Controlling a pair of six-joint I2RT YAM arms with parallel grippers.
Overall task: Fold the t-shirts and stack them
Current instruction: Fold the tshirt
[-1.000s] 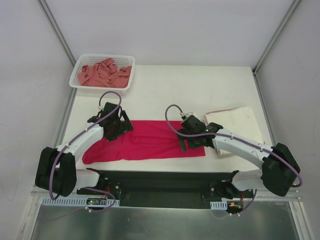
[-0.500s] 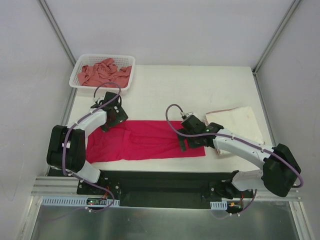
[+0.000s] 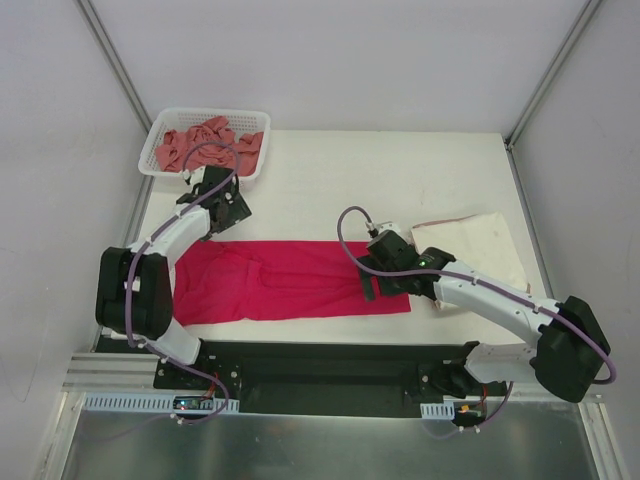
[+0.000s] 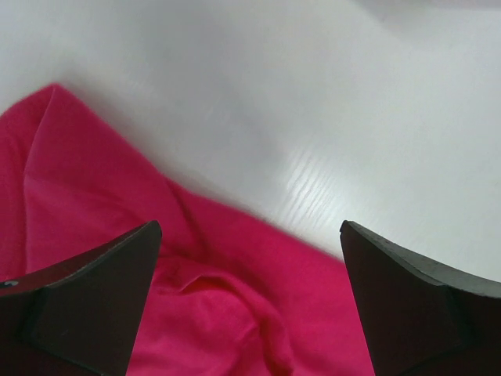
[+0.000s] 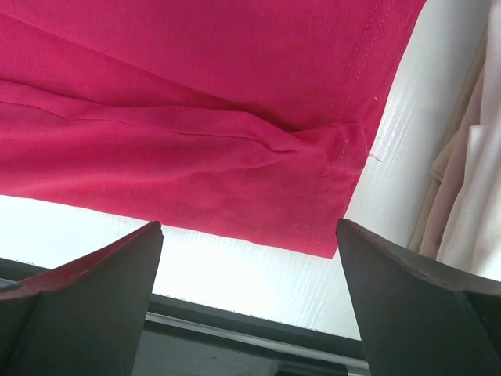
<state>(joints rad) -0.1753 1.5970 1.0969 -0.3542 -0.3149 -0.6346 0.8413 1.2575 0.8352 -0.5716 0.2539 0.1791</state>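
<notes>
The magenta-red t-shirt (image 3: 290, 280) lies flat as a long folded strip across the near middle of the table. My left gripper (image 3: 222, 205) is open and empty, just beyond the shirt's far left corner. That corner shows rumpled between the fingers in the left wrist view (image 4: 196, 305). My right gripper (image 3: 385, 282) is open and empty above the shirt's near right corner (image 5: 329, 227). The cream-white t-shirt (image 3: 478, 245) lies folded at the right. The salmon-pink t-shirt (image 3: 208, 145) lies crumpled in the basket.
The white mesh basket (image 3: 256, 150) stands at the table's far left corner, close behind my left gripper. The table's black front rail (image 5: 235, 333) runs just below the magenta shirt's near edge. Grey walls close in both sides.
My left gripper has moved off the shirt's left end toward the basket. The shirt's left end still lies rumpled. My right arm has hardly moved.
</notes>
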